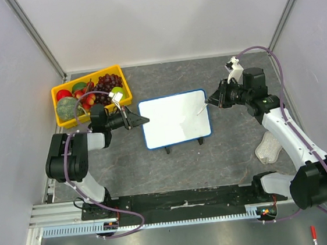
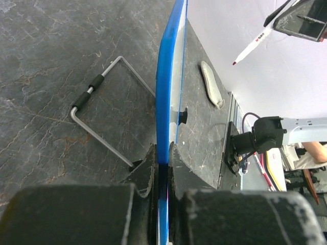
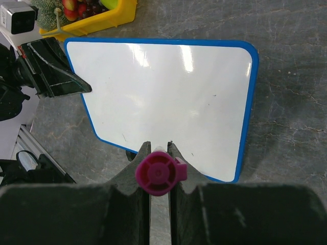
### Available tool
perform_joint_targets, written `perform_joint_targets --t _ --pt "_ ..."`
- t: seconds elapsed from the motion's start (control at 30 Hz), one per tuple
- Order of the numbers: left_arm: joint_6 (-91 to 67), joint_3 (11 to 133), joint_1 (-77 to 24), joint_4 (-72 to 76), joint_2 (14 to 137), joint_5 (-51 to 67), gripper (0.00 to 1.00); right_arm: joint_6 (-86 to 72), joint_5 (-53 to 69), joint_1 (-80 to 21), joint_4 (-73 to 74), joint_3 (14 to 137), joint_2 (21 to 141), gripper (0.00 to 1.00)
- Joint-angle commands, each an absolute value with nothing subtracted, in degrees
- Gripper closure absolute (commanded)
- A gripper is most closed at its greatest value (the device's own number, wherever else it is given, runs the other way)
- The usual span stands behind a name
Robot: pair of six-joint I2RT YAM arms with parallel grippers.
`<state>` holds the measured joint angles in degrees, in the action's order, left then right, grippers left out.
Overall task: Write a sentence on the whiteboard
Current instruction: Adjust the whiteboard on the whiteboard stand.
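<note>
Right gripper [image 3: 158, 149] pinches the marker [image 3: 158, 173], tip over the right end of the blank whiteboard [image 3: 163, 97], left gripper [image 1: 141, 120] clamps its left edge; your start point lies leftward along its length.

The board [image 1: 174, 119] face lies open from above and from the right, where the marker [image 1: 202, 109] held in the right gripper [image 1: 210, 101] hangs at its edge. The left gripper [image 1: 144, 120] clamps the left edge, with the tray [image 1: 125, 82] close behind. A wire stand [image 2: 102, 117] juts from its back. A pale lump [image 1: 268, 146], perhaps plastic, lies by the right arm.
</note>
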<state>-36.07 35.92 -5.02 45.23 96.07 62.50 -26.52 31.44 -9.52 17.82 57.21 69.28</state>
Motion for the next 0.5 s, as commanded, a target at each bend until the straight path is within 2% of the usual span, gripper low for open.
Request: perform_joint_targets --t 0.0,0.23,0.47 --pt "-37.1 35.5 -5.6 54.0 99.4 64.8 0.98 -26.8 32.1 -9.4 16.5 59.3 69.0 1.00" --pt "-35.1 34.5 -7.0 53.4 100.9 65.5 0.98 -26.8 32.0 -9.3 16.6 58.8 68.7 1.00" --pt "-29.0 33.7 -7.3 45.6 99.3 64.6 0.98 -26.9 31.9 -9.4 16.4 58.5 68.4 1.00"
